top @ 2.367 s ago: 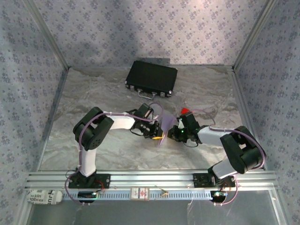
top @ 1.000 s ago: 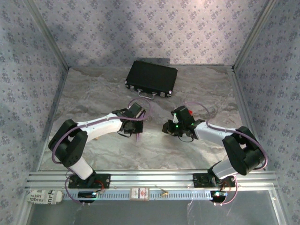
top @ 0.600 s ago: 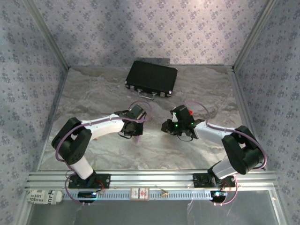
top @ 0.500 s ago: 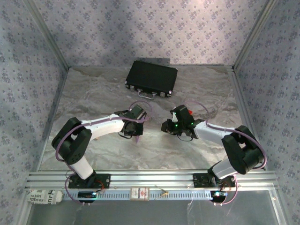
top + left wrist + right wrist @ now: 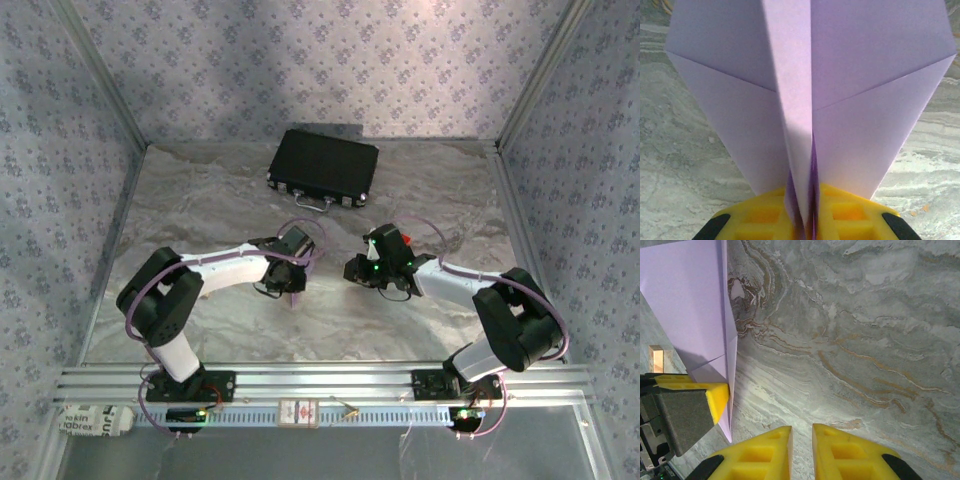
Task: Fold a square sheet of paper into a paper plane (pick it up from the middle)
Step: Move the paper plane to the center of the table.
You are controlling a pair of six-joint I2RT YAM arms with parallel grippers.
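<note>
One tool, the left tool (image 5: 802,227), pinches the paper plane (image 5: 810,95) by its centre crease — nose pointing back toward the near table edge; right tool (image 5: 801,452) nearly pressed together, empty, alongside.

Even overhead light, soft shadows; top view slightly grainy; left wrist close-up soft-focused.

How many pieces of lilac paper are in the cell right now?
1: the folded paper is pinched along its centre crease in the left gripper, mid-table left of the right gripper. Another could be hidden under the arms.
</note>
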